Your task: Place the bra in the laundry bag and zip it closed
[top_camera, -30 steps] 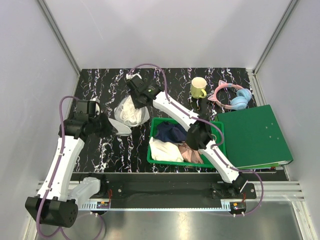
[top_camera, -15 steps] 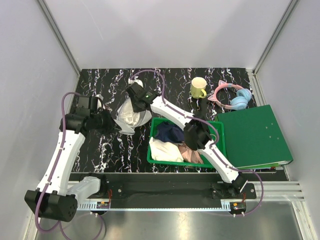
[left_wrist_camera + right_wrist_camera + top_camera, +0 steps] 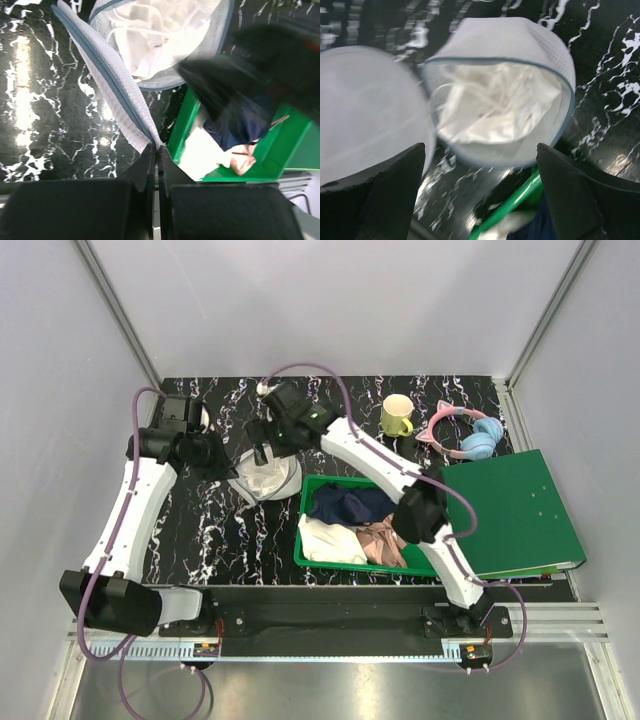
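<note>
Half of the laundry bag [image 3: 170, 86], cupping the bra [image 3: 155, 35] at upper centre, lies open; its other half runs up-left from the left gripper [image 3: 155, 156], whose jaws are clamped on it, while the right gripper [image 3: 480, 150] hovers spread wide above.

The table [image 3: 210, 530] was black with white marbling. The laundry bag [image 3: 520, 45] was white mesh edged grey-blue; the bra [image 3: 490, 105] cream-white. The tray [image 3: 302, 525] and binder [image 3: 510, 510] were green, the mug [image 3: 396, 417] yellow, the headphones [image 3: 478, 443] pink and blue.

right jaws off laundry bag [image 3: 268, 478] (shifted right), left arm [image 3: 140, 510] back
</note>
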Motion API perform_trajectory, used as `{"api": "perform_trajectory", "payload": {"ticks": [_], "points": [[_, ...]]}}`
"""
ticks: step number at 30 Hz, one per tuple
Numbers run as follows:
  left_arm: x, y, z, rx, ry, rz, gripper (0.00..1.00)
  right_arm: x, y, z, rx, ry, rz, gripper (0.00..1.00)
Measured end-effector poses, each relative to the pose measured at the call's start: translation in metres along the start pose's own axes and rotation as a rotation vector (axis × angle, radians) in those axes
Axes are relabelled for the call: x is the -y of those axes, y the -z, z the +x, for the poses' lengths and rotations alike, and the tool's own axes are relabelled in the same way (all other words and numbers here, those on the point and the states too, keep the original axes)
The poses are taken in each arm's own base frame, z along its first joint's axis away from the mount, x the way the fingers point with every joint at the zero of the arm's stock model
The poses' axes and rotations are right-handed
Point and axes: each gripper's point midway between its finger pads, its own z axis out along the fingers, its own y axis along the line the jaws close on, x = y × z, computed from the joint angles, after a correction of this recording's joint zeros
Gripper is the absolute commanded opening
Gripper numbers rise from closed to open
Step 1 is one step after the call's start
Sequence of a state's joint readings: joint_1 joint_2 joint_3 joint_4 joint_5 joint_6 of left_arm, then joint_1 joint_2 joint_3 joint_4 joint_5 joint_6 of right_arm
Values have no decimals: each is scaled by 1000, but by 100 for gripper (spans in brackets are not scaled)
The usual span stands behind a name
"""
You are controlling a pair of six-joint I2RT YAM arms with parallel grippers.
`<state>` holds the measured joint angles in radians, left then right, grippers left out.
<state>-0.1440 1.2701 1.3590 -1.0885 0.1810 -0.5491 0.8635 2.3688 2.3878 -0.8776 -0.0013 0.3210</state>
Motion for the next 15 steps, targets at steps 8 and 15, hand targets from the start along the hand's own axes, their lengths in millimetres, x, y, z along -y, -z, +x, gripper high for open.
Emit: {"api": "perform_trajectory", "payload": {"ticks": [8,15], "points": [[12,-9,-7,-51,-67,-15,0,21,100,-32,68,-91,-138,100],[77,-49,-34,-102,-164,46,22,94,81,12,-21,-215,-93,100]]}}
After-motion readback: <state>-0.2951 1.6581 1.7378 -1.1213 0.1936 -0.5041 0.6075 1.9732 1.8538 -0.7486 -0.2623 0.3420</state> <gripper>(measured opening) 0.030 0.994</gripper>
